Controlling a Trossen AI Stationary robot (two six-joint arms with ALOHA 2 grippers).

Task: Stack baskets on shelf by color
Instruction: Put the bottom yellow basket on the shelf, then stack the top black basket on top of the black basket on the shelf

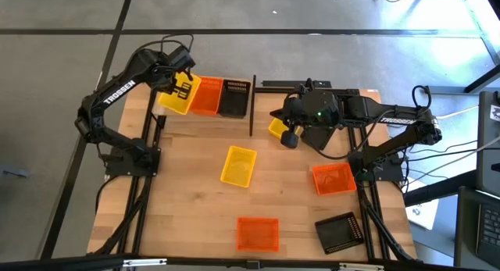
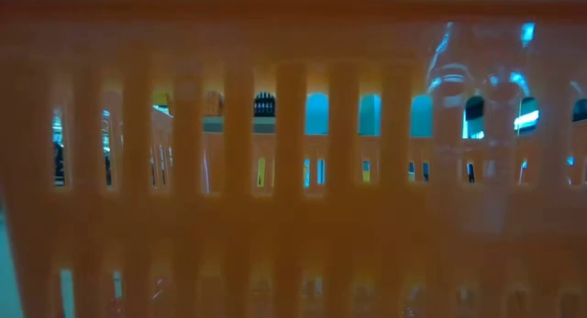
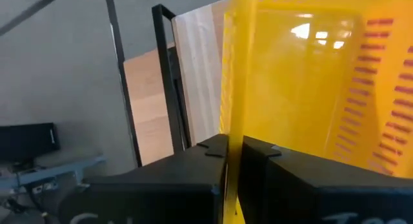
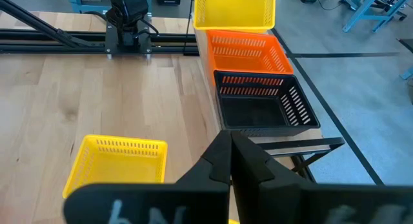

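On the shelf (image 1: 251, 115) at the table's far edge, an orange basket (image 1: 207, 96) and a black basket (image 1: 234, 98) stand side by side. At the row's left end a yellow basket (image 1: 176, 98) sits tilted, with my left gripper (image 1: 182, 85) shut on it. My right gripper (image 1: 290, 136) hovers shut right of the shelf's post, nothing between its fingers (image 4: 230, 153). A yellow basket (image 1: 276, 128) lies partly hidden under it. Loose on the table are another yellow basket (image 1: 238, 166), two orange ones (image 1: 332, 179) (image 1: 258, 233) and two black ones (image 1: 341, 232). My left gripper pinches one side wall of the yellow basket at its rim (image 3: 232, 130), one finger inside the basket and one outside. The fingers come slanting down from the table's left. The basket is tilted next to the orange one; whether its bottom rests on the shelf I cannot tell.
The orange basket near the front edge (image 2: 293, 217) fills the low view and hides the table behind it. The shelf's black bars (image 1: 308, 85) run along the far edge behind my right arm. Bare wood lies at the table's left and middle (image 1: 187, 185).
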